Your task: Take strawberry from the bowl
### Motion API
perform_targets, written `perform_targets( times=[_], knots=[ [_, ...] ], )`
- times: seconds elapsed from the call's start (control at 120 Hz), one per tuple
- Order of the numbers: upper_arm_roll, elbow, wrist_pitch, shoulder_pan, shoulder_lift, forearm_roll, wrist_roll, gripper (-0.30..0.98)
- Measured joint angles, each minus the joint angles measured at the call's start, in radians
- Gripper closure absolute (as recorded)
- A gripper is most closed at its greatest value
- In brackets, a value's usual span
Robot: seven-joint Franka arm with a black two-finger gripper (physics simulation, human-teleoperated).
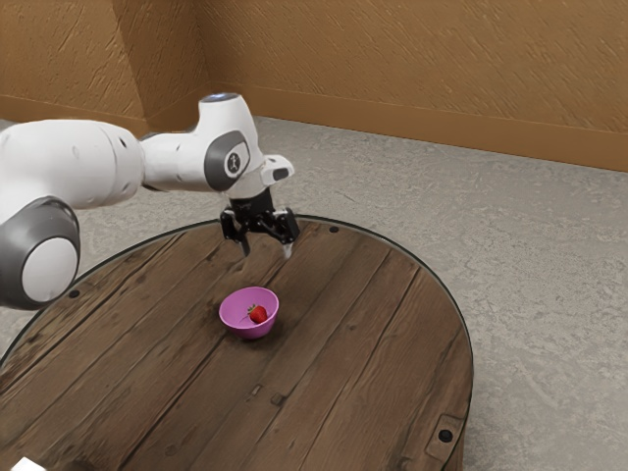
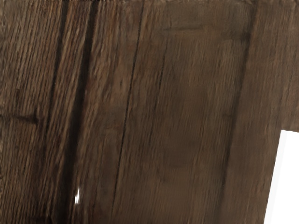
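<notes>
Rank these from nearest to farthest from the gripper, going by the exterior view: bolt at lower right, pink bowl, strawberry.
1. Bowl and strawberry, too close to call: the fruit lies inside the bowl.
2. Bolt, near the table's edge at the exterior view's lower right.

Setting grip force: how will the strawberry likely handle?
The strawberry is probably light: it's much smaller than the bowl holding it. Rounded sides suggest it could roll against the curved wall if nudged. Being a red berry, it likely bruises if squeezed hard.
</notes>
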Motion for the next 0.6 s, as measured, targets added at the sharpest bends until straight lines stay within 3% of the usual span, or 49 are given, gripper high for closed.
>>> perform_targets(
  times=[0.25,0.417,0.6],
  knots=[
    [0.004,-0.192,0.141,-0.011,-0.052,-0.014,-0.2,0.0],
    [0.016,-0.271,0.209,-0.017,-0.073,0.042,-0.351,0.0],
    [0.02,-0.306,0.261,-0.032,-0.101,0.058,-0.487,0.07]
  ],
)
